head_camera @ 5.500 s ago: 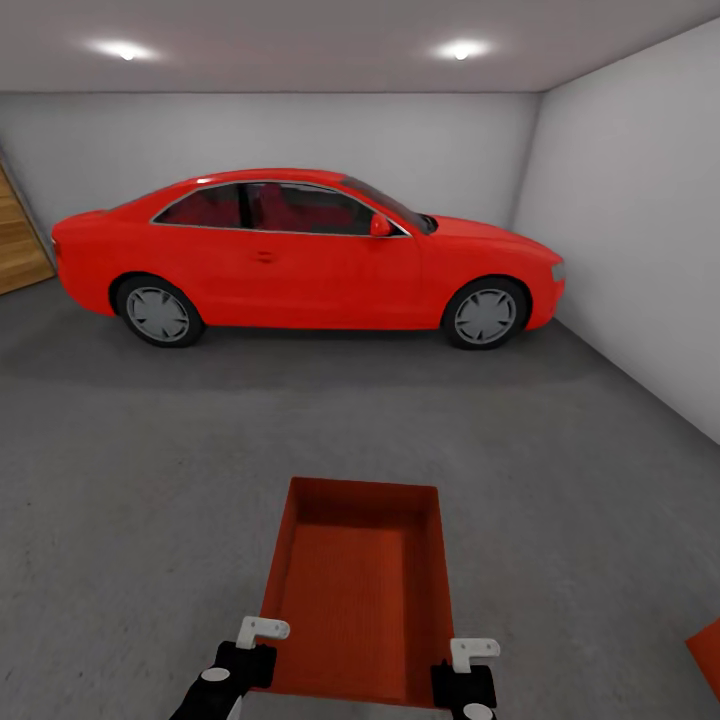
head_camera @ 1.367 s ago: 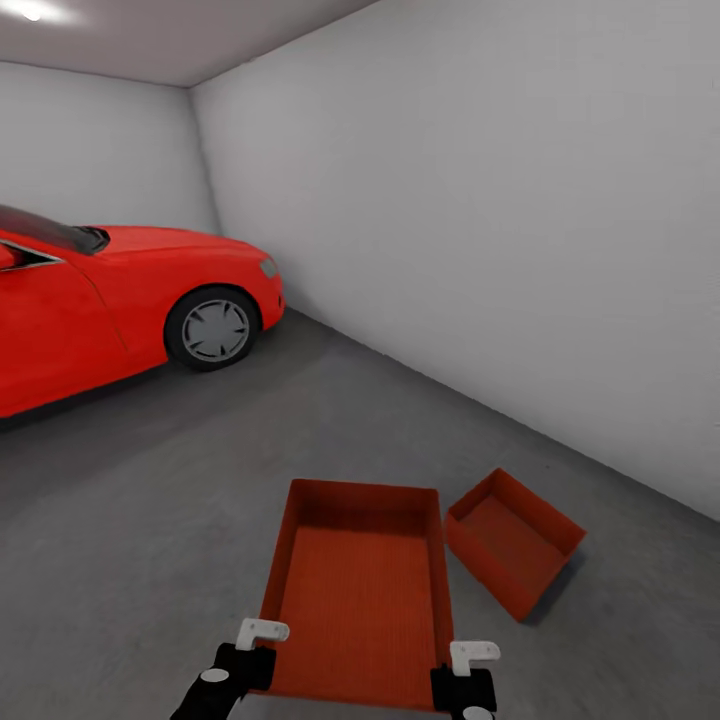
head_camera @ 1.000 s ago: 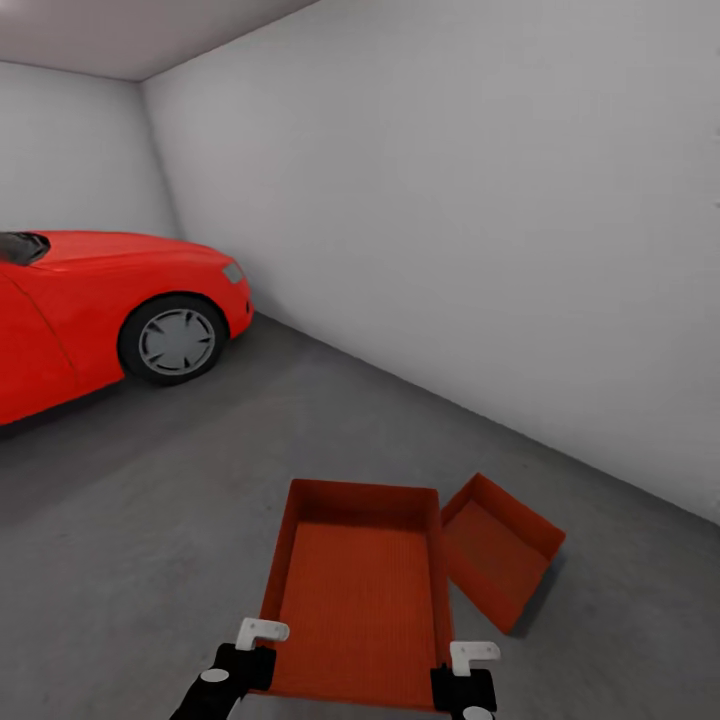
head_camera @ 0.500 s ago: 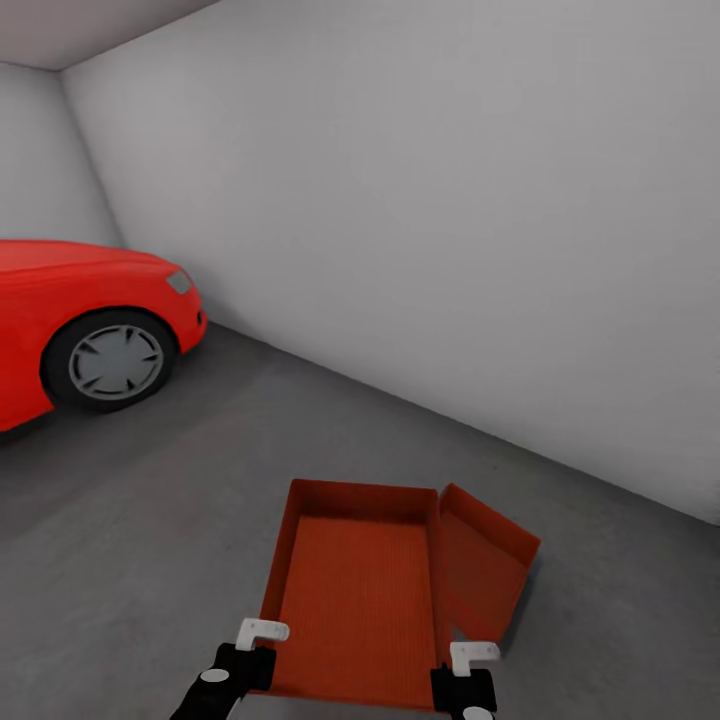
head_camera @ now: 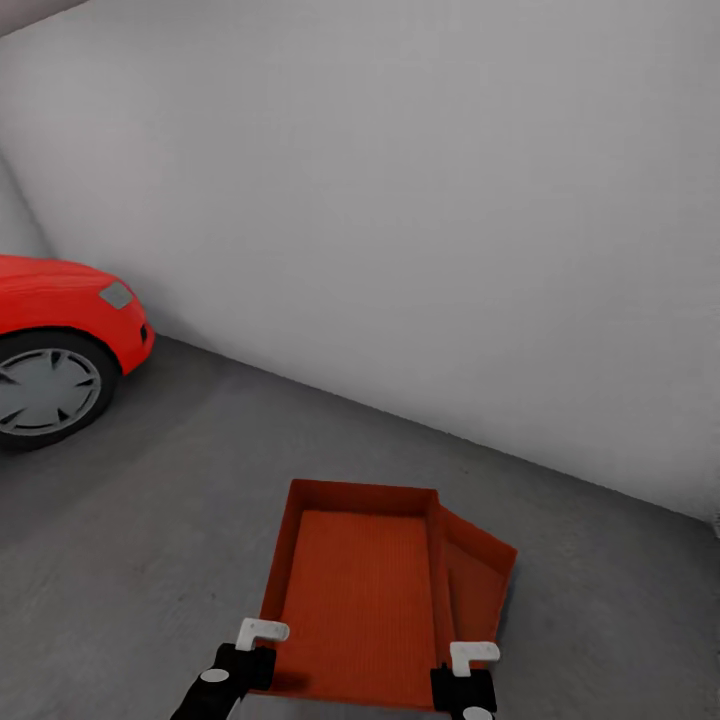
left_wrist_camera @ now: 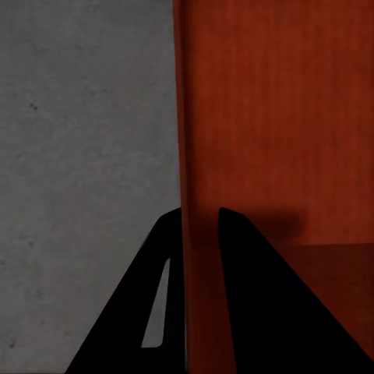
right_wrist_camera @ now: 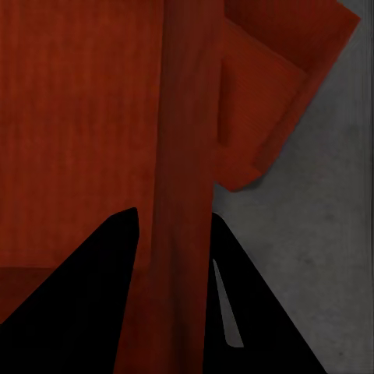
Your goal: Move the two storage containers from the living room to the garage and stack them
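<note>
Held bin above floor bin, garage.
Left claw [head_camera: 262, 640] and right claw [head_camera: 472, 662] each clamped a side wall of the bin [head_camera: 360, 600]; second bin [head_camera: 480, 585] lay on floor [head_camera: 150, 520], partly under its right side.

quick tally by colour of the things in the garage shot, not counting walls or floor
Orange-red: 2, the held storage container and the second storage container on the floor beside it.
Red: 1, the car.
Black with white fingertips: 2, the left gripper and the right gripper, each clamped on a wall of the held container.
Total: 5
</note>
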Motion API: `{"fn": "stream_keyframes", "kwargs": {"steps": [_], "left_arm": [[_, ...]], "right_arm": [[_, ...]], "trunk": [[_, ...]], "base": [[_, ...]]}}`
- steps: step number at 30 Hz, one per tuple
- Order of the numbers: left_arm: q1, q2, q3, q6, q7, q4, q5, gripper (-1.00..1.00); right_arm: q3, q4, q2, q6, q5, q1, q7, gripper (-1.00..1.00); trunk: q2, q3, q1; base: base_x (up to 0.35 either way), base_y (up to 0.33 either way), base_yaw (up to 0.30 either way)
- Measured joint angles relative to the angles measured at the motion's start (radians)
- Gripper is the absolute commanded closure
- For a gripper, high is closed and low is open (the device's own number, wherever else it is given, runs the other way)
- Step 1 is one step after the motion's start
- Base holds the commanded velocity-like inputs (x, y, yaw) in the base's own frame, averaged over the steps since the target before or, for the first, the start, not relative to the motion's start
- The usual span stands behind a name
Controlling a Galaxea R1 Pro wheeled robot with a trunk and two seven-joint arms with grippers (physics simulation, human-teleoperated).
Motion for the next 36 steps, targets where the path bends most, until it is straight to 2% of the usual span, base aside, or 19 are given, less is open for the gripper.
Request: {"fn": "stream_keyframes", "kwargs": {"steps": [28,36], "left_arm": [[0.000,-0.001,0.000,0.000,0.002,0.001,0.000,1.00],[0.000,0.001,0.000,0.000,0.002,-0.006,0.004,1.00]], "right_arm": [[0.000,0.000,-0.001,0.000,0.000,0.000,0.001,1.00],[0.004,0.000,0.000,0.001,-0.001,-0.007,0.000,1.00]], "trunk": [[0.000,0.000,0.000],[0.000,0.000,0.001]], "base": [[0.322,0.000,-0.232],[0.082,0.000,-0.089]]}}
